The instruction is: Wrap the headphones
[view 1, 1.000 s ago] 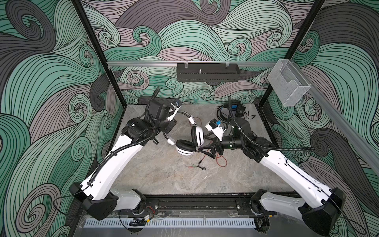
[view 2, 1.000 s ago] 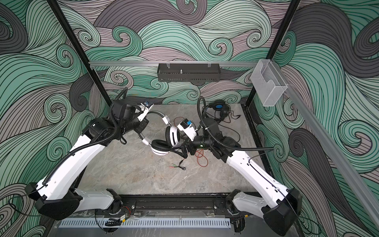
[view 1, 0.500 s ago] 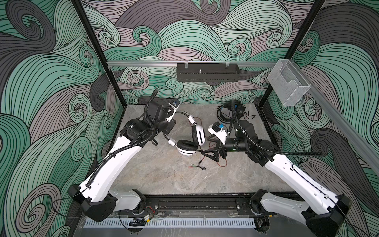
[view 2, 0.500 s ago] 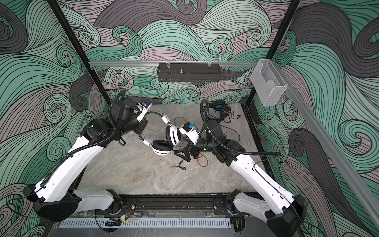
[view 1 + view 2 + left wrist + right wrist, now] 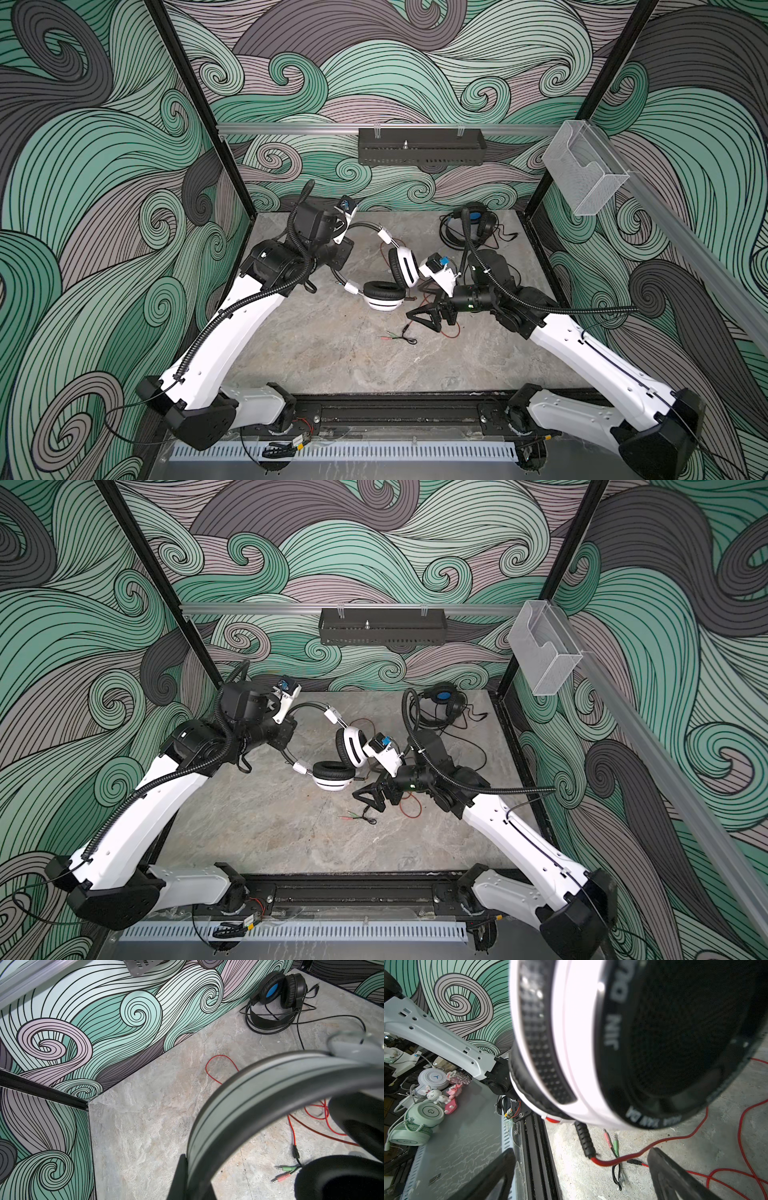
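White headphones (image 5: 384, 293) held up by left gripper (image 5: 337, 259), clamped on the headband, ear cups just ahead of right gripper (image 5: 424, 305); black headphones (image 5: 469, 224) well behind it. Right gripper spread wide, empty, looks nearer to the red cord (image 5: 675, 1138), which runs crosswise below its jaws

From where I stand, the tabletop (image 5: 324, 374) lies bare from five round to eight o'clock, wide enough for either arm to sweep. The middle is crowded. The white headphones (image 5: 384, 297) stand at the centre, their red cord (image 5: 608, 1162) loops toward three o'clock, and its plugs (image 5: 287, 1167) lie loose toward six. The black headphones (image 5: 478, 222) and their black cord (image 5: 268, 1030) fill the one o'clock corner. A narrow bare strip runs along the back wall at twelve.
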Robot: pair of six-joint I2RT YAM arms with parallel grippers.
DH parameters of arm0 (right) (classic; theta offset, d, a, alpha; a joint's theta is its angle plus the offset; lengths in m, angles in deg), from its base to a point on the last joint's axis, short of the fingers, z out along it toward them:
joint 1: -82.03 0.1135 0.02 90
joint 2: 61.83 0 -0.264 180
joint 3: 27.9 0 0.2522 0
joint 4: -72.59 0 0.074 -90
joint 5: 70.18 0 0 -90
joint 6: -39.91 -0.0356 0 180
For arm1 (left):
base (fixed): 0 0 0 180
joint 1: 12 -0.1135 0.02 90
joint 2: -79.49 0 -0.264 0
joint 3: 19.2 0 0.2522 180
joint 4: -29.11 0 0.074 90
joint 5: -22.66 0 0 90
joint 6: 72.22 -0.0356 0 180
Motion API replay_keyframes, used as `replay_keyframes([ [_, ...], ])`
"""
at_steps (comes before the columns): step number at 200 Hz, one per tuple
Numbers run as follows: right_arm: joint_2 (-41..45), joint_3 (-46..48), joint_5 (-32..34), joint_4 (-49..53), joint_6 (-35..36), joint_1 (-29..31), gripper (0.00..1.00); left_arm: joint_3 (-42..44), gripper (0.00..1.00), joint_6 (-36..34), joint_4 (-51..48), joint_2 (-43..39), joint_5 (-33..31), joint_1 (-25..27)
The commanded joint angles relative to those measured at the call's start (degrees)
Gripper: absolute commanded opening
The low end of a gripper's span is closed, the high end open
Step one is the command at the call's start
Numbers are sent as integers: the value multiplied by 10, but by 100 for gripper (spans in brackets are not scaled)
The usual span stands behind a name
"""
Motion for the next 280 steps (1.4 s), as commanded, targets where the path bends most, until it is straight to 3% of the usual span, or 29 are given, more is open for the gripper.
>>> replay_keyframes([
  [1,7,-31,5,-10,-22,-4,99,-16,0,16,29,-31,21,-4],
  [44,11,-124,40,38,-72,-24,99,59,0,-61,98,-69,45,-2],
  [73,-43,-217,42,85,-96,-32,99,67,0,-103,94,-60,40,1],
  [117,-158,-319,-9,110,-116,-30,99,75,0,-109,118,-52,59,15],
  [178,-229,-357,-49,118,-118,-26,98,87,0,-114,136,-36,67,33],
  [197,-237,-354,-61,115,-124,-26,93,90,0,-114,139,-34,68,34],
  [280,-241,-332,-85,91,-144,-24,47,94,0,-108,152,-19,68,42],
])
